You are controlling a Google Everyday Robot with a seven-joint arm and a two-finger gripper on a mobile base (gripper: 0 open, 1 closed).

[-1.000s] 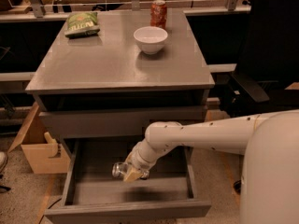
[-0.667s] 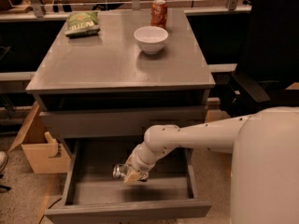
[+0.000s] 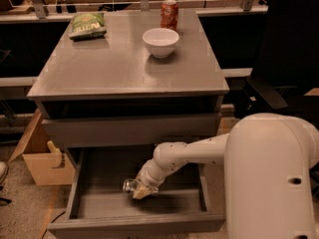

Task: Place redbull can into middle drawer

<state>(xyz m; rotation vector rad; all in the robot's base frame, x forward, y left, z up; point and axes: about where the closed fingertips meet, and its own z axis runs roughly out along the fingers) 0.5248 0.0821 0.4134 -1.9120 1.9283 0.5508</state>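
The middle drawer [image 3: 94,203] of the grey cabinet is pulled open at the bottom of the camera view, its flat grey floor showing. My gripper [image 3: 137,190] reaches down into it from the right on the white arm. It is shut on the redbull can [image 3: 129,185], a small shiny silver can lying sideways at the fingertips, just above or on the drawer floor near its middle.
On the cabinet top [image 3: 99,68] stand a white bowl [image 3: 160,42], a red-orange soda can [image 3: 169,14] and a green chip bag [image 3: 87,25]. The upper drawer [image 3: 129,128] is closed. A cardboard box [image 3: 42,158] sits on the floor at the left, a black chair [image 3: 284,59] at the right.
The arm's near body has swung further into view at the right. The gripper and can stay at nearly the same spot in the drawer.
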